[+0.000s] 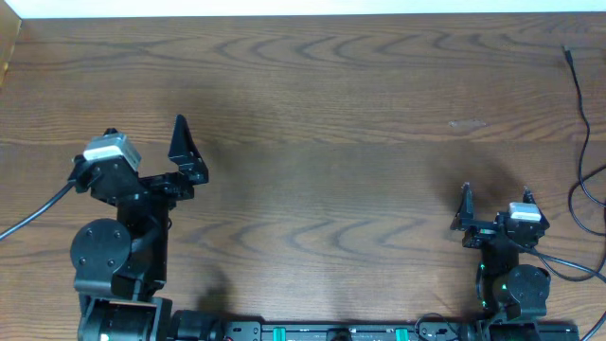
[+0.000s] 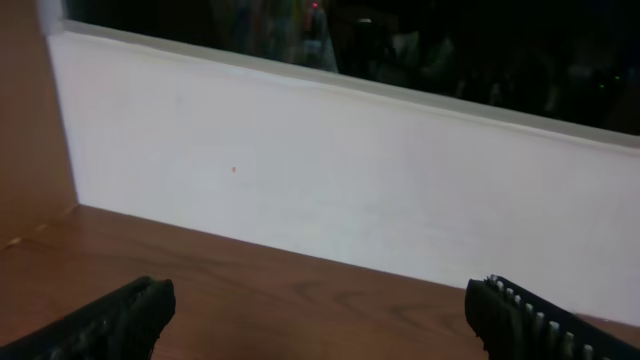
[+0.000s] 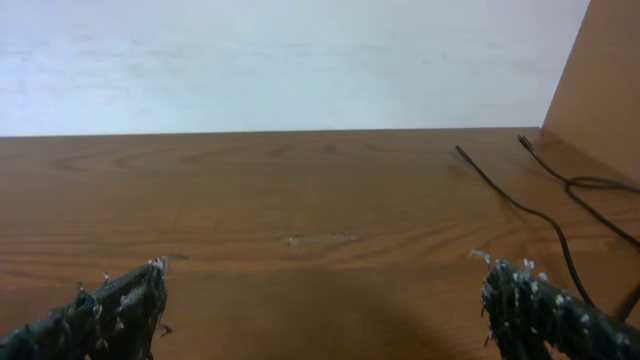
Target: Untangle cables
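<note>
The cables (image 1: 582,95) lay on the worktop (image 1: 331,114) along its far right edge. One strand ran from a small plug end (image 1: 566,52) near the back corner down toward the front, where it curved into loose loops beside the right arm. In the right wrist view two thin black strands, each with a tiny plug tip, trailed away to the lower right, crossing near a wooden panel (image 3: 600,80) at that side. Whether they were knotted together could not be told.

The right pincer (image 1: 466,220) stood wide open and empty, its fingers (image 3: 120,305) spread apart above bare wood. It pointed toward the back wall (image 3: 300,60). The cables were off to its right, near but not touching.

The left pincer (image 1: 189,156) was also wide open and held nothing. It hung over the left part of the worktop, well apart from the cables, with nearly the whole width of the wood between them. Its wrist view showed the two dark fingertips at the lower corners, a strip of wood between them, the white wall beyond and a dark window (image 2: 400,40) above that. No cable appeared in that view.
</note>
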`<action>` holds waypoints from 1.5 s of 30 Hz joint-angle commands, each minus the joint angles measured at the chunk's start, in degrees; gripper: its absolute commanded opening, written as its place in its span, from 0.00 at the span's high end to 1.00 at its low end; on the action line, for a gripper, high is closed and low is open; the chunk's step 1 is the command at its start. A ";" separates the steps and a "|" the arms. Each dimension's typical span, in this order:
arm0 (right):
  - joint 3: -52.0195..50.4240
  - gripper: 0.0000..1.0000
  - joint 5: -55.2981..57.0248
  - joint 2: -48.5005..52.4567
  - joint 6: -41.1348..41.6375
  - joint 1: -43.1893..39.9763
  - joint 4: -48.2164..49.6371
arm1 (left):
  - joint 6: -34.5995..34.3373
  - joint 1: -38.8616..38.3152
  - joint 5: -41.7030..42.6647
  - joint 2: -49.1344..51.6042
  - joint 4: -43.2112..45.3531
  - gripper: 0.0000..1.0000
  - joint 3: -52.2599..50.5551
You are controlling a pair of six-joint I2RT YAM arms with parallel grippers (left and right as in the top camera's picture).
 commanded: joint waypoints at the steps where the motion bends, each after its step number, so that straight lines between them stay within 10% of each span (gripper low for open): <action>1: -0.24 0.01 0.31 -0.50 -0.81 -0.50 -0.02 | -0.50 0.20 2.36 2.08 0.28 0.02 -0.11; 16: -0.24 0.01 0.31 -0.50 -0.81 -0.48 0.00 | -0.52 -0.24 5.27 -11.34 32.26 0.02 -33.55; 45: -0.24 0.01 0.31 -0.50 -0.81 -0.48 -0.02 | -0.28 4.70 4.42 -33.73 5.99 0.02 -48.41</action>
